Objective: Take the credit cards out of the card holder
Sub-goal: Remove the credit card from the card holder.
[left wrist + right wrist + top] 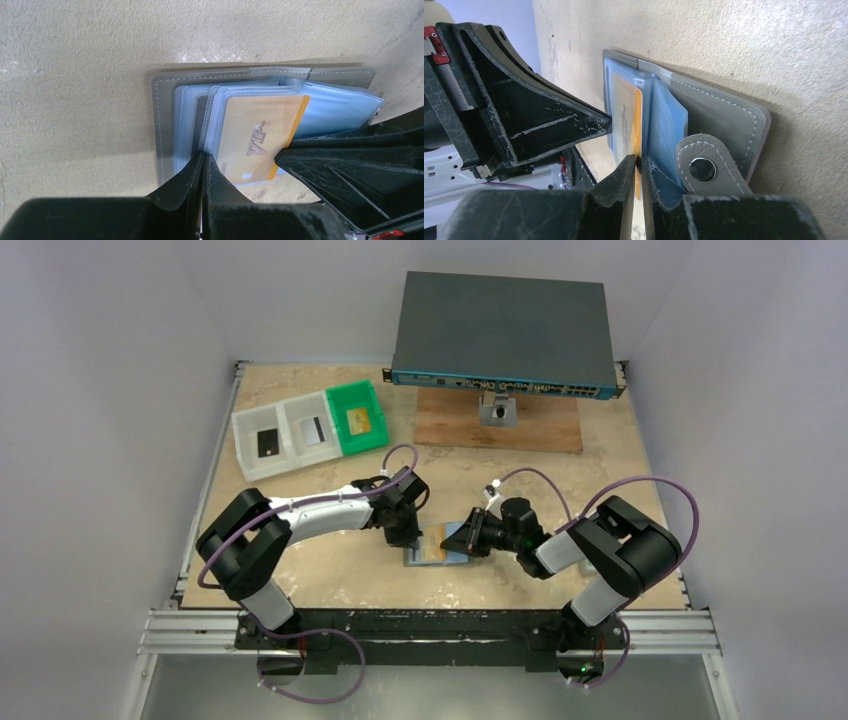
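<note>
Tabletop [75, 75]: right fingers [614, 195] pinch gold card [250, 125], left fingers [180, 187] closed

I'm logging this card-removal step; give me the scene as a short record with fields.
card holder: open on the table, clear pockets fanned
gold VIP card: in the top pocket, one edge exposed
left gripper: fingers shut, tip on the pockets
right gripper: fingers pinching that card's edge
trays: three, a card in each
</note>
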`<control>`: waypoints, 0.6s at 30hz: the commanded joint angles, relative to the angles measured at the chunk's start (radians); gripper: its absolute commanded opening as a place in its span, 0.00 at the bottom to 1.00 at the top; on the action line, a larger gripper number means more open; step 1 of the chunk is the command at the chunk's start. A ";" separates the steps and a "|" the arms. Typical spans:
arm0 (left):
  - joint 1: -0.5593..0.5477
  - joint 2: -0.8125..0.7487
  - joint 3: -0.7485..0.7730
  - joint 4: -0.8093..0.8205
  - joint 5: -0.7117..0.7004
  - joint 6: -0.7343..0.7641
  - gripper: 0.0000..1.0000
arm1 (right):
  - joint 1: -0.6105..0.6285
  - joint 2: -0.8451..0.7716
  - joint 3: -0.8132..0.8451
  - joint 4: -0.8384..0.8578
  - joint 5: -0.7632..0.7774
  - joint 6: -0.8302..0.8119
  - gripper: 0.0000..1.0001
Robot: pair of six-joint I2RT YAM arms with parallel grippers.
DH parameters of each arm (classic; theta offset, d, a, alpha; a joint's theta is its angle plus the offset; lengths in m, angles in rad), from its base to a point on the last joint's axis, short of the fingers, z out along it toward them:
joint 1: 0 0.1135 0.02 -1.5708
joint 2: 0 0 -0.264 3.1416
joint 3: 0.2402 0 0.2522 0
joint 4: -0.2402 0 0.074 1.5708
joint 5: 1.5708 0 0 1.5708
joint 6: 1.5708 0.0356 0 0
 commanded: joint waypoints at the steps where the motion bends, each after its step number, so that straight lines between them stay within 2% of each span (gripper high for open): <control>1: 0.012 0.059 -0.040 -0.084 -0.092 0.034 0.00 | 0.000 0.007 0.027 0.004 -0.011 -0.017 0.07; 3: 0.013 0.057 -0.040 -0.087 -0.095 0.035 0.00 | -0.001 0.007 0.025 0.002 -0.013 -0.018 0.00; 6: 0.015 0.057 -0.038 -0.105 -0.106 0.033 0.00 | -0.002 -0.019 0.005 -0.015 -0.008 -0.017 0.00; 12: 0.023 0.049 -0.052 -0.113 -0.117 0.035 0.00 | -0.003 -0.161 -0.005 -0.204 0.091 -0.085 0.00; 18: 0.023 0.053 -0.067 -0.105 -0.113 0.030 0.00 | -0.008 -0.251 0.002 -0.321 0.137 -0.129 0.00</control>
